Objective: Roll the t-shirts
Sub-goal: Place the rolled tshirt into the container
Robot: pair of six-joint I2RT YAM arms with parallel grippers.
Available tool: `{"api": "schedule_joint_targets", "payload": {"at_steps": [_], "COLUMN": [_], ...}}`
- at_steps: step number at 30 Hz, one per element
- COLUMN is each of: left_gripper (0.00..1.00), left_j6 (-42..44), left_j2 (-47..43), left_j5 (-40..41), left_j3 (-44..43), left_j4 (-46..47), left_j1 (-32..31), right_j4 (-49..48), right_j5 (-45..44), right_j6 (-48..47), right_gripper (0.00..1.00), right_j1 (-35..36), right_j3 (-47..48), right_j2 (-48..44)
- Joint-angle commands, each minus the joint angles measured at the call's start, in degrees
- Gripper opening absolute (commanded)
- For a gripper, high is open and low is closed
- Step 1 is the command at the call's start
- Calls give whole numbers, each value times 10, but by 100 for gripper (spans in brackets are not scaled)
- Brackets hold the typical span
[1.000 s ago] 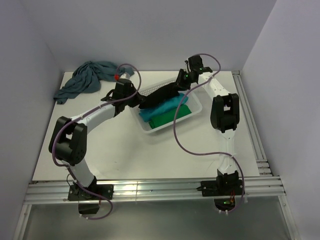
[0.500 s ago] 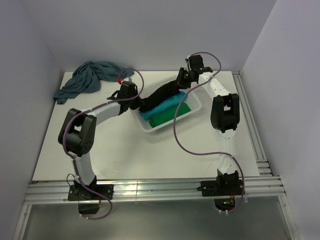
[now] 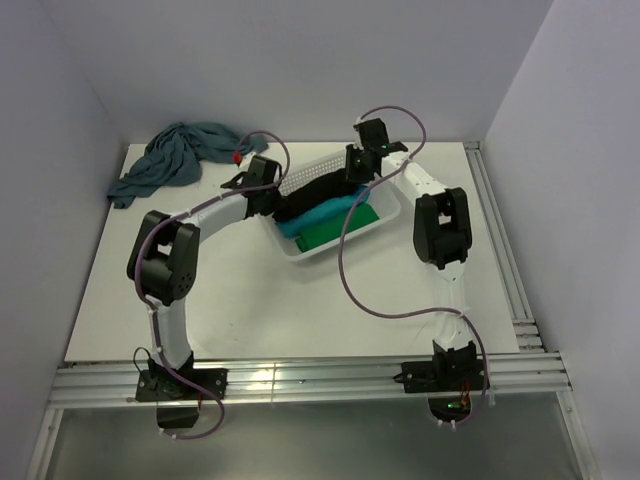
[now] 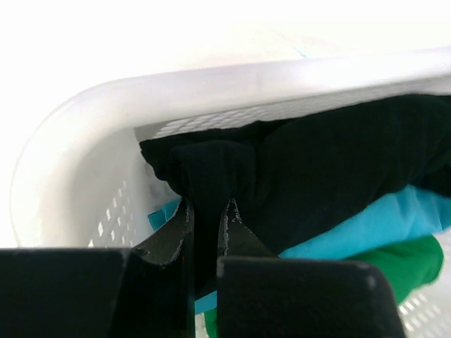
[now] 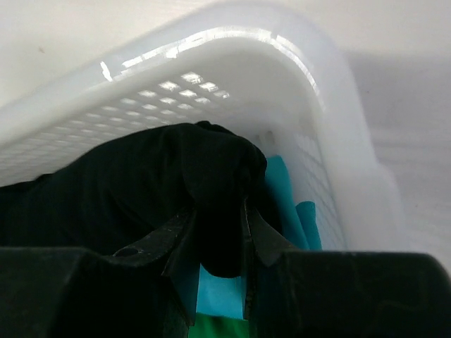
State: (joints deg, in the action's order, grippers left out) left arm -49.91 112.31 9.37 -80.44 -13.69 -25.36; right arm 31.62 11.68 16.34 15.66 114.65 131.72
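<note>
Jaws pinched cloth on both sides: the left gripper (image 4: pixel 206 204) was clamped on a fold of the black t-shirt (image 4: pixel 317 169) at one end of the white mesh basket (image 4: pixel 84 127), and the right gripper (image 5: pixel 218 211) was clamped on its other end. Beneath it in the basket lay the turquoise t-shirt (image 4: pixel 380 218) and the green t-shirt (image 4: pixel 394 260). The dusty-blue t-shirt (image 3: pixel 175 160) sat heaped on the table (image 3: pixel 260 300), far left.

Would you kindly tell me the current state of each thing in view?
basket, upright, holding three shirts.
black t-shirt, pinched at both ends, lying over the others.
turquoise t-shirt, in basket under the black one.
green t-shirt, in basket, partly covered.
dusty-blue t-shirt, crumpled outside the basket, unrolled.
left gripper, shut on black t-shirt.
right gripper, shut on black t-shirt.
</note>
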Motion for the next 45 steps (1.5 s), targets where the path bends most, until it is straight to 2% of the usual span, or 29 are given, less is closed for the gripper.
{"api": "schedule_joint_targets", "payload": {"at_steps": [1,9,14,16,17,18,29,42,43,45], "left_gripper": [0,0,0,0,0,0,0,0,0,0], "left_j6": [-19,-33,-31,-32,-30,-30,-26,-15,-13,-12], "left_j2": [23,57,56,54,54,53,57,68,69,70], "left_j5": [60,95,108,106,105,105,103,101,101,101], "left_j3": [-27,-81,-92,-91,-89,-89,-95,-107,-109,-112], "left_j4": [-65,-112,-120,-121,-116,-116,-114,-119,-121,-121], "left_j1": [0,-1,-10,-13,-14,-16,-27,-27,-26,-27], "right_j4": [-24,-29,-17,-18,-19,-21,-26,-23,-23,-22], "right_j5": [-58,-116,-145,-141,-138,-137,-141,-121,-120,-123], "right_j6": [-44,-62,-68,-66,-63,-61,-44,-36,-38,-40], "right_gripper": [0,0,4,10,21,25,45,50,50,39], "right_j1": [30,31,31,31,31,31,24,-10,-10,-12], "right_j3": [-56,-64,-17,-10,-11,-12,-29,-29,-29,-31], "right_j2": [-40,-43,-31,-29,-30,-31,-60,-104,-106,-107]}}
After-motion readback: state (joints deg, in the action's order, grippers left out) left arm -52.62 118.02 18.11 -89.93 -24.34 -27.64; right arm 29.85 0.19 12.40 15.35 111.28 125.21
